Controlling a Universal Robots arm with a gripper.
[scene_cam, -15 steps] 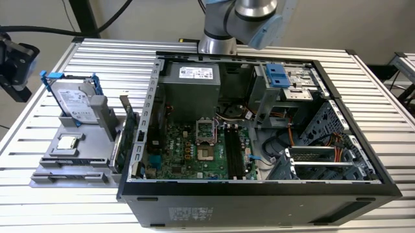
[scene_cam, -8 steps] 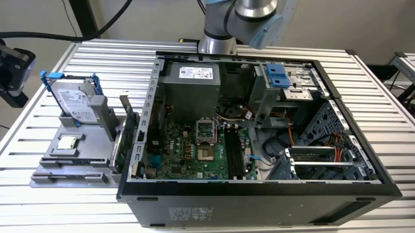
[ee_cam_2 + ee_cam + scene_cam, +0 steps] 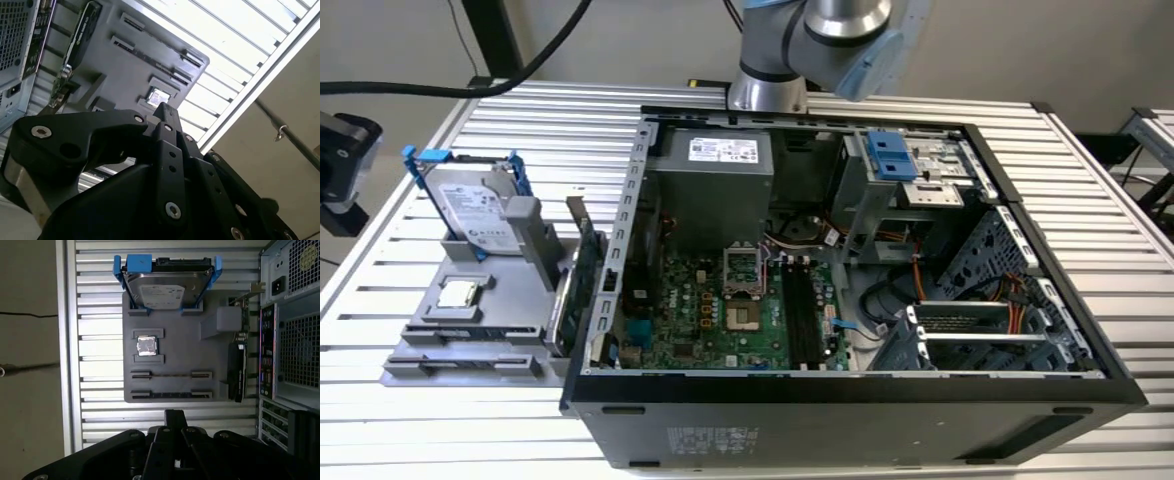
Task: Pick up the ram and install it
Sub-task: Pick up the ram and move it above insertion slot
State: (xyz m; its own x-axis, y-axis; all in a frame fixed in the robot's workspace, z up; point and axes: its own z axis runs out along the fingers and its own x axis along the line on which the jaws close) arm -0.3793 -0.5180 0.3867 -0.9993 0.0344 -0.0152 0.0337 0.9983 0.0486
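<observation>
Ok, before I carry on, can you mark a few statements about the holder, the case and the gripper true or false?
1. The hard drive stands in the grey holder. True.
2. The gripper grips the ram. False: it is shut and holds nothing.
3. The computer case is open, with the motherboard showing. True.
4. The expansion card is plugged into the motherboard. False: it stands in the grey holder, beside the case.

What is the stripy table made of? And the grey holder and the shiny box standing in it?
The table looks like bare metal, probably aluminium: pale silver ribbed slats. The grey holder looks like matte plastic: even grey, no glare. The shiny box, a hard drive, has a reflective metal lid, and its blue frame looks like plastic.
</observation>
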